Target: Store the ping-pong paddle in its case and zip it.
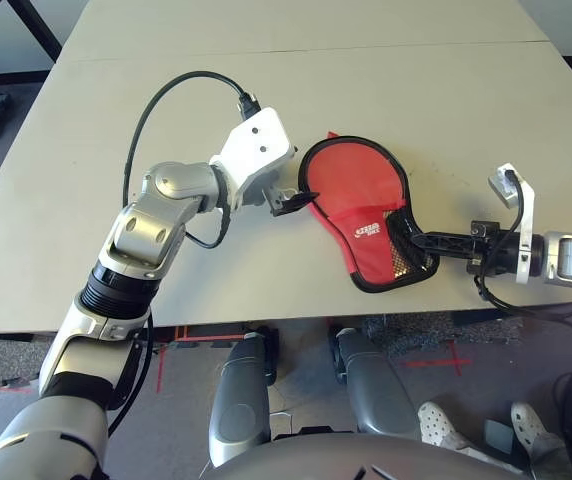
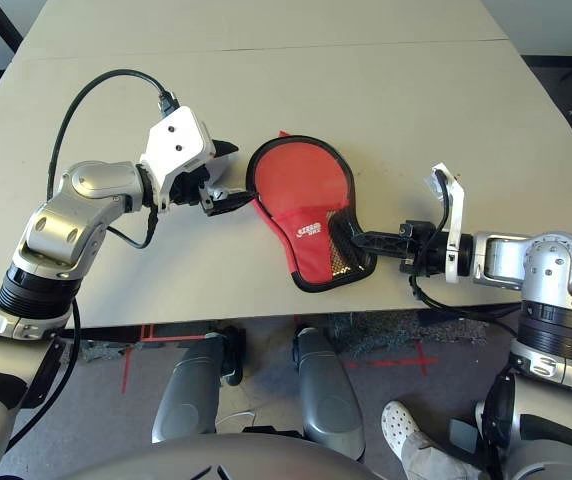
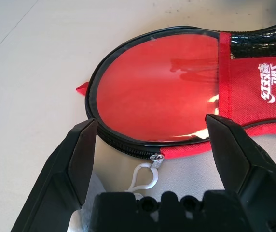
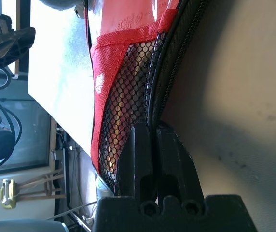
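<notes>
The red case (image 1: 351, 195) with black piping lies flat mid-table, its round end towards my left arm. A glossy red round face fills that end (image 3: 152, 87), and something pale shows behind the mesh pocket (image 1: 402, 258); I cannot tell the ping-pong paddle apart from the case. My left gripper (image 1: 296, 203) is open at the round end's rim. Its fingers (image 3: 82, 145) stand either side of the silver zip pull (image 3: 156, 160) and its white loop (image 3: 145, 176), touching neither. My right gripper (image 1: 416, 240) is shut on the case's black zip edge (image 4: 152, 111) at the narrow end.
The case's narrow end lies close to the table's front edge (image 1: 296, 322). A seam (image 1: 316, 50) crosses the table at the back. A black cable (image 1: 166, 95) arches over my left wrist. Bare tabletop lies all around the case.
</notes>
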Robot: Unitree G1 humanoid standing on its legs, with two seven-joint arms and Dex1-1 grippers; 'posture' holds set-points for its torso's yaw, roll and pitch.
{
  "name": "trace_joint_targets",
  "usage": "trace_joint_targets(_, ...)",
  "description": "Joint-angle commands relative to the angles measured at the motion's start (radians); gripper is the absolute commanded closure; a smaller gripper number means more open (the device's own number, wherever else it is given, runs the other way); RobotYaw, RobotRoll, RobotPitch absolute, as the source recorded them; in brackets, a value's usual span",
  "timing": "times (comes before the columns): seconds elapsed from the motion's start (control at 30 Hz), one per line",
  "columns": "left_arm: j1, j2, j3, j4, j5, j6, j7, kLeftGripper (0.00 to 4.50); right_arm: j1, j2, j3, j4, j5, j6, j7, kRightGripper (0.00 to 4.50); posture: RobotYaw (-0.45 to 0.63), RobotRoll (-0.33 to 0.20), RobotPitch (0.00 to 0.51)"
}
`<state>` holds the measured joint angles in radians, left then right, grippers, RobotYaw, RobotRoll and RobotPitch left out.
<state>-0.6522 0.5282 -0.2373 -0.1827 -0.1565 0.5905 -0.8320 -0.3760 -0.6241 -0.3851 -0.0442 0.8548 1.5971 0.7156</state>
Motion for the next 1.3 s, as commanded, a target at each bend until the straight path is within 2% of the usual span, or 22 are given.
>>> trace_joint_targets(0.03,0.010,0.003,-0.006,-0.003,0.005,-0.007,0.000,0.00,0.030,-0.023,0.010,-0.040,0.041,0.017,-0.006,4.46,0.02,0.000,0.245)
trace_joint_targets(0.4,0.012,-0.002,-0.013,-0.002,0.007,-0.014,0.002,0.00,0.042,-0.133,0.044,0.003,0.030,-0.033,0.037,4.46,0.01,0.000,0.239)
trace_joint_targets(0.67,0.010,-0.002,-0.015,0.003,0.009,-0.019,0.001,0.00,0.074,-0.141,0.053,-0.009,0.033,-0.038,0.032,4.46,0.01,0.000,0.238)
trace_joint_targets(0.77,0.009,-0.002,-0.015,0.004,0.009,-0.019,0.000,0.00,0.065,-0.166,0.059,0.006,0.033,-0.054,0.052,3.73,0.01,0.000,0.236)
trace_joint_targets(0.9,0.006,0.002,-0.015,0.004,0.008,-0.018,-0.005,0.00,0.040,-0.272,0.104,0.036,0.022,-0.138,0.160,2.29,0.00,0.000,0.238)
trace_joint_targets(1.0,0.002,0.006,-0.011,0.003,0.007,-0.016,-0.008,0.00,0.024,-0.392,0.191,0.075,-0.041,-0.281,0.290,1.19,0.00,0.000,0.238)
trace_joint_targets(1.1,0.000,0.013,-0.005,0.004,0.006,-0.014,-0.010,0.00,-0.020,-0.472,0.300,0.153,-0.154,-0.481,0.421,0.12,0.00,0.000,0.237)
trace_joint_targets(1.17,0.001,0.018,-0.001,0.005,0.007,-0.014,-0.010,0.00,-0.081,-0.480,0.353,0.228,-0.226,-0.611,0.488,0.02,0.01,0.000,0.237)
trace_joint_targets(1.3,0.005,0.025,0.009,0.014,0.010,-0.016,-0.002,0.00,-0.268,-0.400,0.438,0.442,-0.380,-0.867,0.548,0.02,0.02,0.000,0.238)
